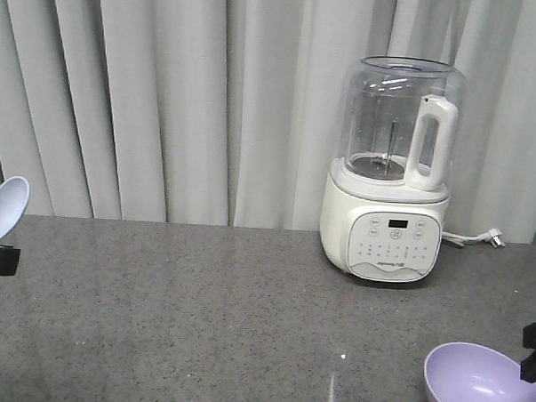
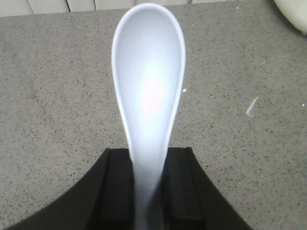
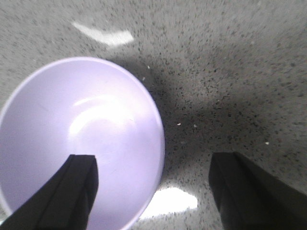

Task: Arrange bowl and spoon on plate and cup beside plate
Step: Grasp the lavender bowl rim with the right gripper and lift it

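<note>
Editor: Bowl up front, where did it sit?

Photographer: The lavender bowl (image 1: 482, 384) lay at the near right corner of the grey speckled desk (image 1: 201, 314). The right gripper (image 3: 153, 158) was spread wide across its rim, with one finger over the hollow and the other out over bare desk. Neither was seen pressing the wall. Whether the bowl rested flat, I could not tell.

Editor: And the spoon?

Photographer: Farther back, at the left edge, the left gripper (image 2: 148, 160) was clamped narrow on the handle of the pale blue spoon (image 2: 148, 81). The scoop was raised, pointing away from the wrist and clear of the desk.

Editor: Behind them?

Photographer: A white blender (image 1: 387, 233) with a clear jug (image 1: 388, 108) stood at the far right of the desk. Its plug (image 1: 493, 236) lay just beside it, behind the bowl and well apart from the spoon. Pale pleated curtains (image 1: 166, 99) closed the background.
</note>
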{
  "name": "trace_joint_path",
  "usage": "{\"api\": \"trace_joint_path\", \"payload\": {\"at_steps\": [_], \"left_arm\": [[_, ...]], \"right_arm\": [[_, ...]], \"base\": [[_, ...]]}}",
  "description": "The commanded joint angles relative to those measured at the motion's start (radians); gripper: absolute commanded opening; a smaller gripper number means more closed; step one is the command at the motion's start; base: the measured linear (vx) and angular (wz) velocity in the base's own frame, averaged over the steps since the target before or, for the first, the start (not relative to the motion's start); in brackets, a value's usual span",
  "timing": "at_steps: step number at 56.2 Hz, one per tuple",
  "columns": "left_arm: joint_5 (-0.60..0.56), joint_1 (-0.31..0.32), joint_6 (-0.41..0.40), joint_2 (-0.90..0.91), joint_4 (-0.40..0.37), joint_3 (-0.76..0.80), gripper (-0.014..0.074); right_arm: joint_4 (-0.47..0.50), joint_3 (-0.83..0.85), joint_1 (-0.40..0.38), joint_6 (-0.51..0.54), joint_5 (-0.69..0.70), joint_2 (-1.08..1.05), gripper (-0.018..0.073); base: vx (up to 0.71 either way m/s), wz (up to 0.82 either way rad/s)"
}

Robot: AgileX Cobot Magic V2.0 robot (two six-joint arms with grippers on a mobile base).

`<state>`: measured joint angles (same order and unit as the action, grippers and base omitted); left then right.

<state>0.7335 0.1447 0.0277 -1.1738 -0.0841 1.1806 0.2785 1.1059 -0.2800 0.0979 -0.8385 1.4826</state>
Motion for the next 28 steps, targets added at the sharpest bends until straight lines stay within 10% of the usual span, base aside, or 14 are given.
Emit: {"api": "trace_joint_path", "payload": {"at_steps": [1,16,28], "left_arm": [[-0.065,0.001,0.001,0.026,-0.013,0.024,-0.0006],[-0.065,0.001,0.001,0.026,-0.013,0.024,-0.0006],[-0.062,0.001,0.001,0.026,-0.012,0.024,-0.0006]], "right_arm": [[0.02,0.034,-0.006,0.023,0.065,0.02,0.0529],[0.103,0.034,-0.005,0.097,0.121,0.144,0.047],[0.104,0.034,-0.005,0.124,0.14,0.165,0.0045]], "base": [[0.0,0.0],[0.0,0.0],[0.0,0.0]]}}
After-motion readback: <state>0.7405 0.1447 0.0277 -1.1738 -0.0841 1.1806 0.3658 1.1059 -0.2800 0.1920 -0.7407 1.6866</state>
